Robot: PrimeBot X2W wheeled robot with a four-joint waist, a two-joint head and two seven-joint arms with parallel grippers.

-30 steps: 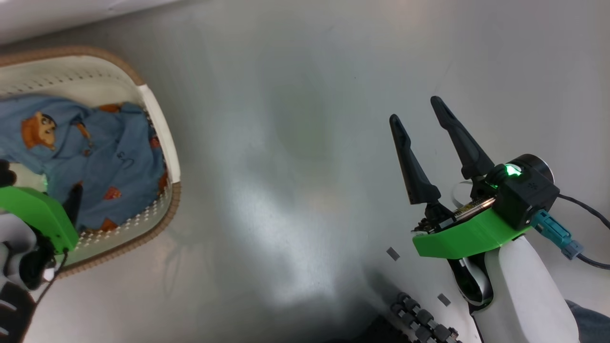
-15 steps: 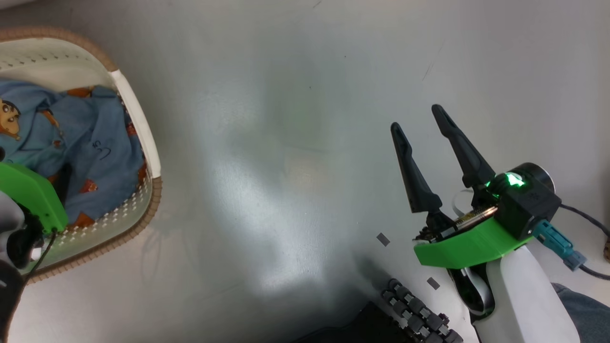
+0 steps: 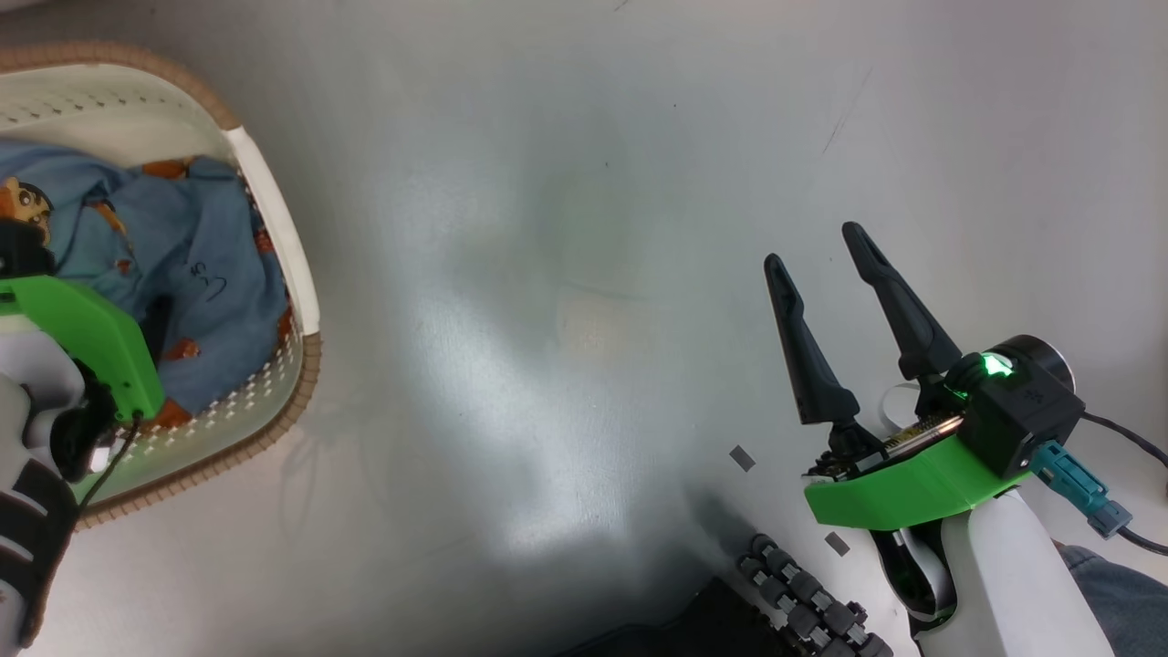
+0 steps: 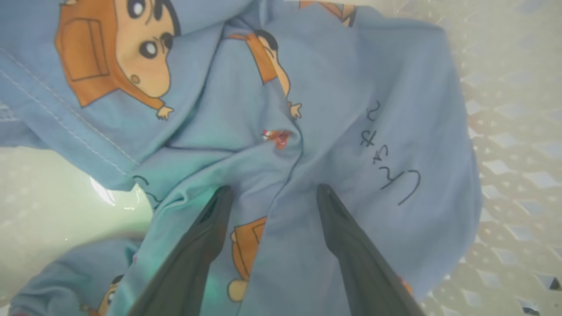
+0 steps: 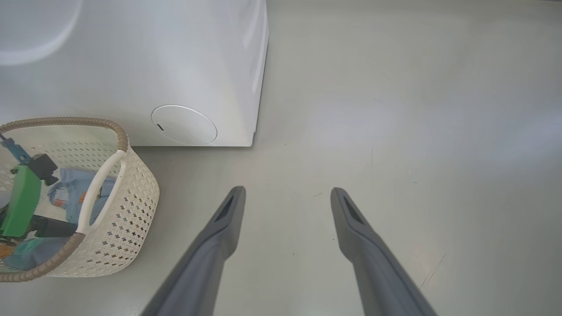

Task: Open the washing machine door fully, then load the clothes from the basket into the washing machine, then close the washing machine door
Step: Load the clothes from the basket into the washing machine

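Note:
The cream-white basket (image 3: 274, 219) with a brown rim stands on the floor at the left, and it also shows low on the left in the right wrist view (image 5: 131, 197). The light blue clothes (image 3: 210, 274) with orange cartoon figures lie inside it. My left gripper (image 4: 273, 193) reaches down into the basket and is open. Its fingertips (image 4: 221, 197) rest at the fabric (image 4: 351, 109), with a raised fold between them. My right gripper (image 3: 817, 251) hangs open over bare floor to the right, holding nothing (image 5: 286, 193). The white washing machine (image 5: 131, 66) stands behind the basket. Its door is out of view.
A round white cover (image 5: 184, 125) sits low on the machine's front, near its corner. Grey floor (image 3: 566, 274) stretches between the basket and my right arm. My base's black rollers (image 3: 803, 611) are at the bottom, with small grey tape marks (image 3: 742, 458) nearby.
The head camera has shifted, so the basket sits further left in the picture. My left gripper has reached a little further into the basket. Both grippers stay open.

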